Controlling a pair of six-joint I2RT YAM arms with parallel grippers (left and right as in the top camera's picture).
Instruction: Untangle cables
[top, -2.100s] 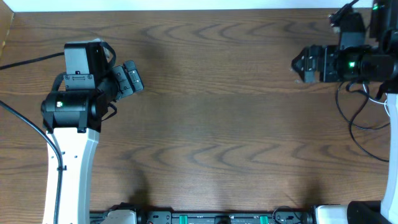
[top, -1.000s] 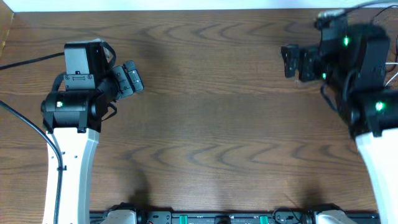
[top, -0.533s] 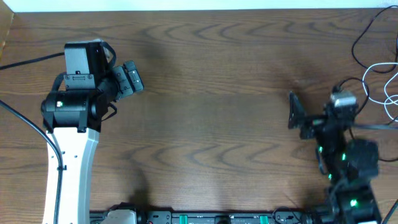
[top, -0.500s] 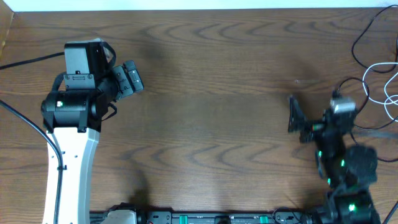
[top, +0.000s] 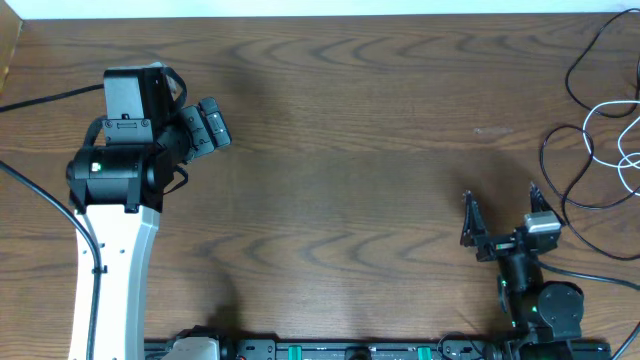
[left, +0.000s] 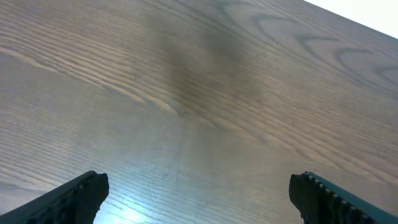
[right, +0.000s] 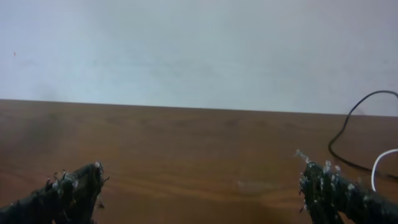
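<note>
Right pincer (top: 500, 214) has pulled back from the far edge to the near edge, jaws wide and empty. That uncovers the black cable (top: 544, 160) and white cable (top: 590, 118) just beyond it to its right, apparently still crossed. Left pincer (top: 206, 124) unmoved, wide open and empty, cables far off, so no untangling has begun.

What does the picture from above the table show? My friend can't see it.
A black cable and a white cable lie looped across each other at the right edge of a wooden table. The right gripper is open near them, touching neither; the left gripper is open far on the left.
</note>
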